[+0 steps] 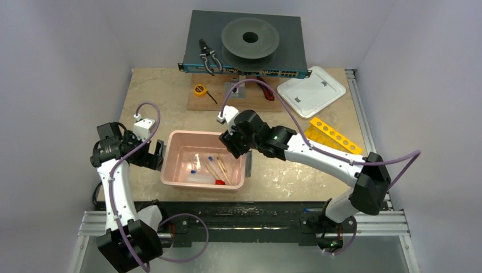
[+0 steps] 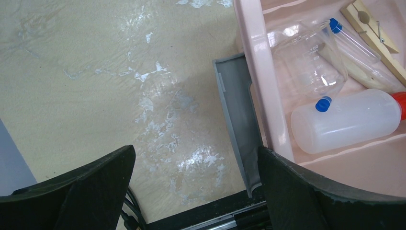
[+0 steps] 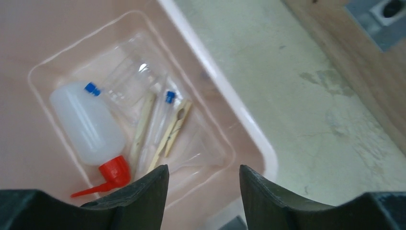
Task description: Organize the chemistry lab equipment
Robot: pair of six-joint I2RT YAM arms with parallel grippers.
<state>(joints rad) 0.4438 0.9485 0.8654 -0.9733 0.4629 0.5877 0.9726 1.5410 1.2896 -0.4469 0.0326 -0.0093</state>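
Observation:
A pink tub [image 1: 199,134] sits at the table's front centre. In it lie a translucent white squeeze bottle with a red cap [image 3: 88,124], thin blue-capped tubes [image 3: 160,117], wooden sticks and a peg [image 3: 170,132], and a clear glass flask [image 2: 311,62]. The bottle [image 2: 344,120] also shows in the left wrist view. My left gripper [image 1: 154,154] is open and empty, just outside the tub's left wall [image 2: 256,72]. My right gripper [image 1: 236,149] is open and empty above the tub's right rim [image 3: 225,96].
A grey flat piece [image 2: 237,120] sticks out from under the tub. A white lid [image 1: 311,91] and a yellow holed rack [image 1: 334,135] lie at the right. A wooden board [image 1: 227,101], yellow tape measure [image 1: 199,89], pliers [image 1: 208,58] and a spool [image 1: 250,38] are at the back.

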